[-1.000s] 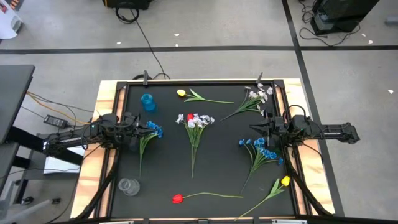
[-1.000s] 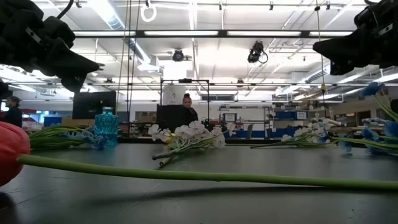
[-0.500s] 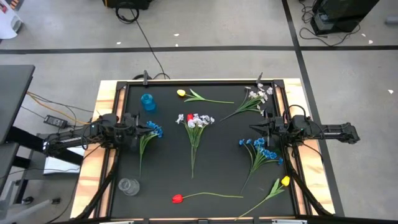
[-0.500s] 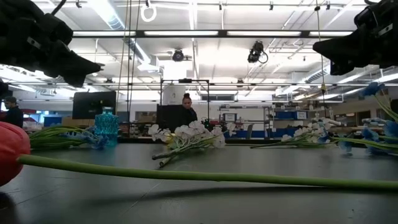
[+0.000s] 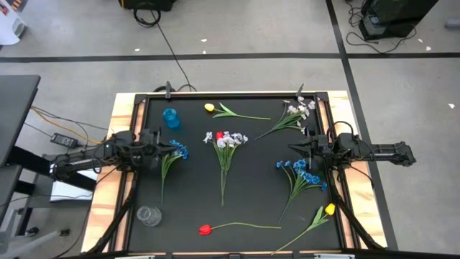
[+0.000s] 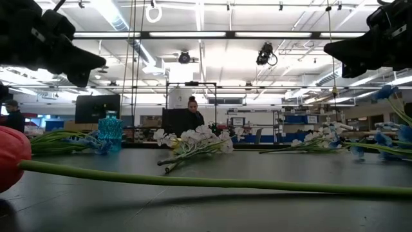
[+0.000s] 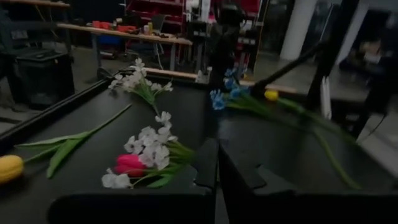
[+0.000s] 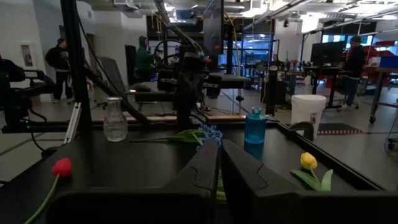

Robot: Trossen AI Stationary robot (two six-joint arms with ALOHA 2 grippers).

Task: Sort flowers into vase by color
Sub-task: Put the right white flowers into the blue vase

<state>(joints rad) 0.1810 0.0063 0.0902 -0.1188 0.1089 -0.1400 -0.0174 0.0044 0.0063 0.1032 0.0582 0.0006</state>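
So nothing's been sorted yet: every flower is lying flat on the black table point(image 5: 251, 180), and both vases are empty. The small blue glass vase point(image 5: 170, 116) sits in the far-left corner area, and the clear glass vase point(image 5: 149, 215) is near the front-left.

The bit that matters for the next move is the left side. The left gripper point(image 5: 162, 150) hangs above the table's left edge with its jaws together, holding nothing, and the spray of small blue blossoms on a green stem point(image 5: 169, 160) is right there. Its blue head is just beyond the fingertips, toward the table's middle. The stem curves away from the head toward the front edge, so its long axis runs roughly crosswise to the way the arm points. My guess is that's the easy grab: reach a touch forward, drop down and close across the stem just below the head. The blue vase is also on this arm's side, so the left arm looks like the obvious one for it.

The right gripper point(image 5: 296, 149) mirrors this at the right edge, with its jaws also together and empty. A second bunch of blue blossoms point(image 5: 300, 175) lies just in front of it, stems angling toward the front.

Everything else is well apart from either arm, except the far-right white spray, which is close to the right gripper: a white spray with a red tulip tucked in it point(image 5: 226, 140) mid-table, another white spray point(image 5: 296, 112) far right, a yellow tulip point(image 5: 210, 108) at the back, a red tulip point(image 5: 205, 229) and a second yellow tulip point(image 5: 329, 210) along the front.
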